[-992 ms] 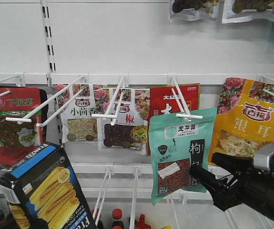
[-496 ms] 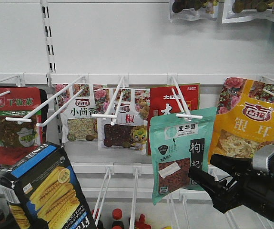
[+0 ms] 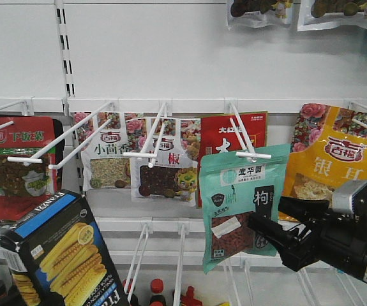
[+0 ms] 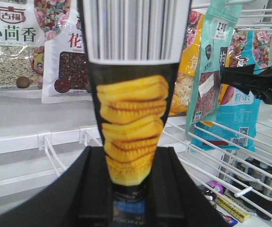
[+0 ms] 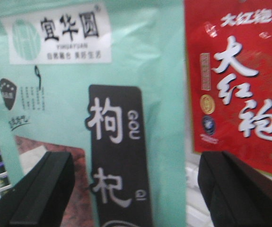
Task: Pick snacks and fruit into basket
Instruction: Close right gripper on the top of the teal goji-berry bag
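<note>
the left gripper (image 4: 133,187) is clamped on the carton (image 3: 59,255), held up before the shelf (image 3: 170,224). the right gripper (image 3: 267,215), jaws wide and empty, is close up to the teal pouch (image 3: 234,191) hanging on its hook (image 3: 247,143). both look unbasketed; basket and fruit are out of view.

Black-and-blue carton (image 3: 59,255) with golden pastry sticks; teal pouch (image 3: 234,191), red berries.

Pouches (image 3: 161,172) on white peg rack (image 3: 170,64)
</note>
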Controlling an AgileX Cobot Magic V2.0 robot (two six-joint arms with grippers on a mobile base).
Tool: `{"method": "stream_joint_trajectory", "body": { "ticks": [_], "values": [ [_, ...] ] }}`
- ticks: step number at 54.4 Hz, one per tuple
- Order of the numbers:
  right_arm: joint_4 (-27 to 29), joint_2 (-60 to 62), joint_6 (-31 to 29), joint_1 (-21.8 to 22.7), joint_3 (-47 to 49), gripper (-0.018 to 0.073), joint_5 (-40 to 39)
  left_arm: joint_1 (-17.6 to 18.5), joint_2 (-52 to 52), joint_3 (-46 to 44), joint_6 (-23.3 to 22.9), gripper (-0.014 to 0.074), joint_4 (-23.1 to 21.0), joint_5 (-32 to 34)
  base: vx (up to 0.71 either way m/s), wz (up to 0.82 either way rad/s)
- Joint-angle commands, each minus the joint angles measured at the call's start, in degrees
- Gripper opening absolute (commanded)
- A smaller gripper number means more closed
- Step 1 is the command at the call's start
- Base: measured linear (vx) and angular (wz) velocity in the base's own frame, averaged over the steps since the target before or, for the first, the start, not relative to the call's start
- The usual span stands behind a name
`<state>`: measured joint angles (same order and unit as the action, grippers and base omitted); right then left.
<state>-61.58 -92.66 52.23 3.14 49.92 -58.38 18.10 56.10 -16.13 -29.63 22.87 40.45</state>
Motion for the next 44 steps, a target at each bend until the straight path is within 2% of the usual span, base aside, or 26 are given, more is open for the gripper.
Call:
{"method": "stream_joint_trajectory", "body": {
  "ticks": [1,13,27,44],
  "values": [
    [-0.74,0.29,2.57,0.07,3.24,0.0592,-6.2,0.18,-0.91,-1.39,0.08,0.0,-1.47,5.53,0.0,0.0],
    [-2.43,-1.55,4.05,0.07,5.12,0.0592,-8.87,0.18,-0.91,-1.39,0.08,0.0,-1.47,5.53,0.0,0.0],
    [-2.88,-1.55,5.07,0.07,5.12,0.0592,-16.01,0.18,-0.91,-1.39,0.08,0.0,-1.47,5.53,0.0,0.0],
    [-5.96,-1.55,6.95,0.07,5.12,0.057,-18.29,0.18,-0.91,-1.39,0.08,0.0,-1.47,5.53,0.0,0.0]
  ]
}}
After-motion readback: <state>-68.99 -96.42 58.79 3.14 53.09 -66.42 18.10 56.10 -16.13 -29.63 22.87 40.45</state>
